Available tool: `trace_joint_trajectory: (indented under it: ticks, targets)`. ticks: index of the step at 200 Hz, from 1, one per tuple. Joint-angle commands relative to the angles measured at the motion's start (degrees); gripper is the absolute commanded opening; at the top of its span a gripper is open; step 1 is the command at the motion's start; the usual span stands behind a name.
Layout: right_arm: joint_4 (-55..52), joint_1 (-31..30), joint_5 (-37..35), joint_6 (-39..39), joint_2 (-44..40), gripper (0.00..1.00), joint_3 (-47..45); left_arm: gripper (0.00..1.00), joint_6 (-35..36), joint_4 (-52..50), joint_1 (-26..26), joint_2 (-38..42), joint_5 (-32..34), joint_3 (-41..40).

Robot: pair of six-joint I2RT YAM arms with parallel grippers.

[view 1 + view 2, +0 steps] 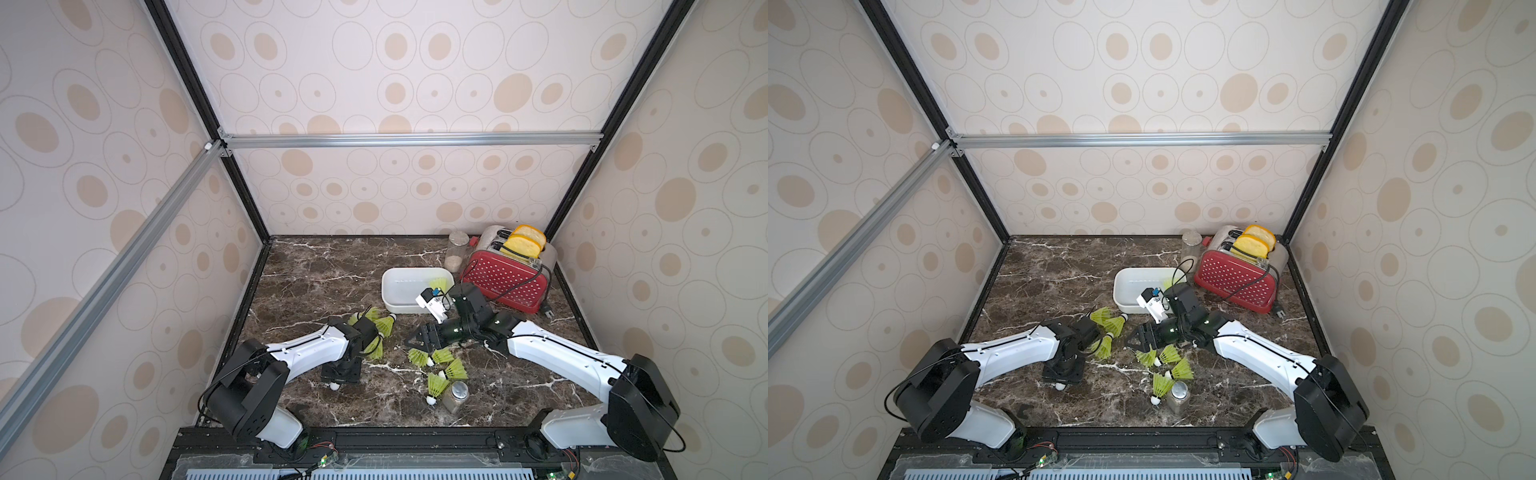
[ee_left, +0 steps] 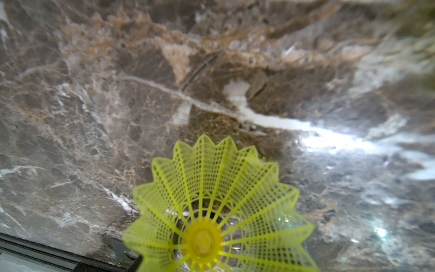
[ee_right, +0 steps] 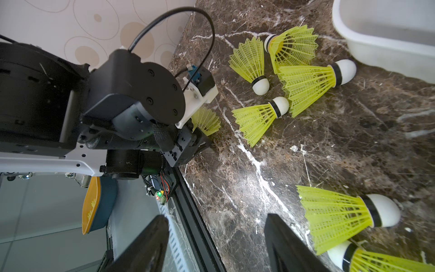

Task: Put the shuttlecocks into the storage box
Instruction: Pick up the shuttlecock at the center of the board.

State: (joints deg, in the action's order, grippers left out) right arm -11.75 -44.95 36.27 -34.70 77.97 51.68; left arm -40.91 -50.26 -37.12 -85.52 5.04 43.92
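Right wrist, right pincer spread, shuttlecocks near

You see neon yellow-green shuttlecocks with white, black-banded tips lying on their sides at lower centre of both top views; one sits inside the shallow white storage box

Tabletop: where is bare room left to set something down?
Bare marble between the storage box, the left wall and the back wall; also front centre beside the shaker. Crowded: shuttlecocks mid-table, toaster corner.
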Motion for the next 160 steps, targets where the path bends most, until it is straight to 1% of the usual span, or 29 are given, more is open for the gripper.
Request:
trace_joint_trajectory:
  ticks: [1, 16, 59, 101, 112, 128, 149, 160]
  targets:
    - [0.08, 0.37, 1.83, 0.68, 0.92, 0.7, 1.25, 0.47, 0.01, 1.83, 0.3, 0.26, 0.25, -0.59]
    - [1.34, 0.36, 2.75, 0.6, 0.78, 0.7, 0.65, 0.46, -0.38, 2.98, 0.3, 0.6, -0.33, -1.29]
    - [2.08, 0.53, 2.5, 0.33, 0.62, 0.7, -0.61, 0.45, -0.8, 5.24, 0.3, 0.72, -1.61, -3.04]
    - [1.86, 0.57, 1.93, 0.24, 0.9, 0.7, -0.44, 0.31, -0.84, 6.38, 0.3, 1.41, -1.47, -3.5]
    - [1.73, 0.64, 1.94, 0.24, 0.96, 0.7, -0.29, 0.25, -0.81, 6.56, 0.3, 1.4, -1.57, -3.58]
    - [1.49, 0.74, 1.96, 0.3, 1.2, 0.7, -0.14, 0.24, -0.84, 6.71, 0.3, 1.49, -1.61, -3.59]
    - [1.47, 0.82, 1.96, 0.49, 1.35, 0.7, -0.02, 0.17, -0.84, 6.93, 0.34, 1.84, -1.6, -3.61]
    - [1.46, 0.91, 2.08, 0.51, 1.45, 0.7, 0.09, 0.16, -0.88, 6.87, 0.3, 2.22, -1.61, -3.54]
